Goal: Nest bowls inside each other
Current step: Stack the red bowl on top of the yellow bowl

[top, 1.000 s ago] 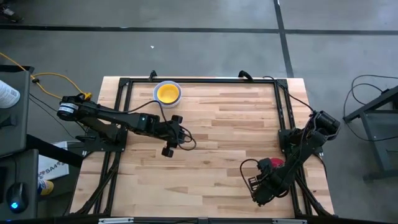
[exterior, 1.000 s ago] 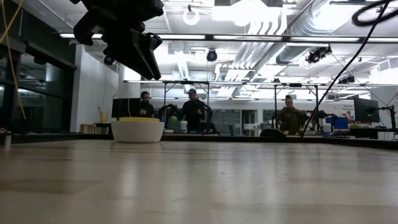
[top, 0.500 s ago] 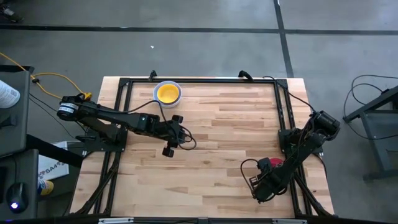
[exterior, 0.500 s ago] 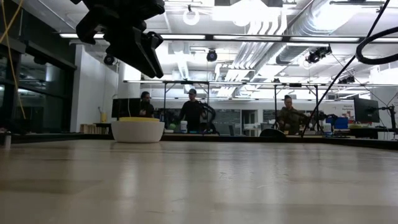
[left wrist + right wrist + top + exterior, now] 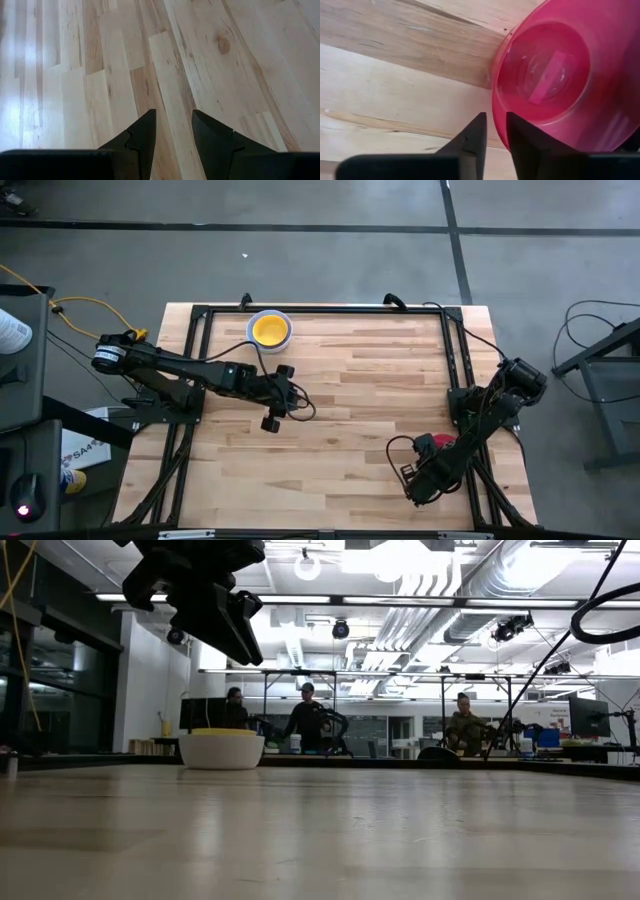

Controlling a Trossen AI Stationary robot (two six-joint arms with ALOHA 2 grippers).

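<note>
A red-pink bowl [image 5: 555,80] stands upright on the wood at the table's near right [image 5: 445,442]. My right gripper [image 5: 495,131] points down at it and is closing on its rim. At the far left a yellow bowl [image 5: 269,329] sits nested in a white bowl [image 5: 221,751], which rests on its base. My left gripper [image 5: 174,120] hangs open above bare wood left of the table's middle [image 5: 290,402], a short way nearer than that stack, and shows at the top left of the low view [image 5: 215,610]. My right gripper has the red-pink bowl's rim [image 5: 493,102] between its two fingers, one finger [image 5: 522,142] inside the bowl and the other [image 5: 472,137] outside it. The fingers come from above, pointing down. The bowl stands upright with its base on the table.
A black frame [image 5: 320,308] runs along the table's far and side edges. Bare wood [image 5: 360,390] lies between the two arms. In the low view several people stand in the room beyond the table [image 5: 310,720].
My right gripper has sunk a little toward the red-pink bowl; its cable now loops lower at the right of the low view. The bowls have kept their places.
</note>
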